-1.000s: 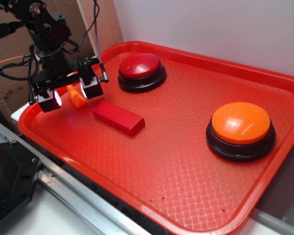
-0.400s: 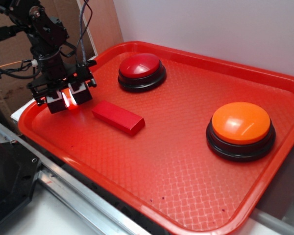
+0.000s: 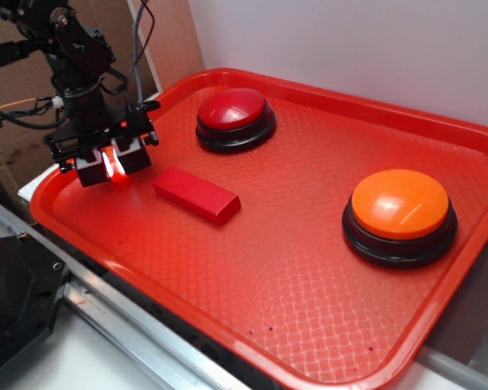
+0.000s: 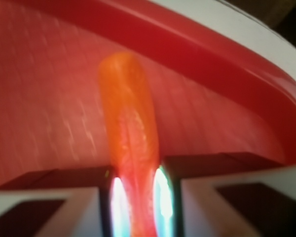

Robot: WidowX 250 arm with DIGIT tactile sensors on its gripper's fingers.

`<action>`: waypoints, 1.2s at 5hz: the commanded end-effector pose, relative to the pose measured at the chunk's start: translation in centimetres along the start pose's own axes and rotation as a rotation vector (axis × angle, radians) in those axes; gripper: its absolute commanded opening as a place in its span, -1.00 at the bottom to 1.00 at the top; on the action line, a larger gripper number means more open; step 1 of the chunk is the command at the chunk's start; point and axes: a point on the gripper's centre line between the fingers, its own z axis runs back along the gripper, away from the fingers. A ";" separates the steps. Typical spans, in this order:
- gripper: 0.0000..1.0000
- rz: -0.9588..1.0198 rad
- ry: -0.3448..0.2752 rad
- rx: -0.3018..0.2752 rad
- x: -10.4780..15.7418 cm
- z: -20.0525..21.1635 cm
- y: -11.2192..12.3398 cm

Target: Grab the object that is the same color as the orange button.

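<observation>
Jaws of gripper (image 3: 112, 165) clamped on glossy orange wedge (image 4: 130, 148) near tray (image 3: 309, 325) left corner, risking slip from thin hold on lifting.

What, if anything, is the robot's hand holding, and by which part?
The hand is shut on the small orange wedge, pinching its near end between the fingers; the far tip sticks out.

The small glossy orange plastic wedge (image 3: 111, 163), curved and tapering, sits pinched between the pincer (image 3: 111, 166) pads at the tray's nine o'clock side. The large round orange-topped dome button (image 3: 399, 215) on its black base rests at three o'clock.
</observation>
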 end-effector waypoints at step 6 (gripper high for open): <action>-1.00 -0.879 0.014 -0.120 -8.1 18.6 -4.9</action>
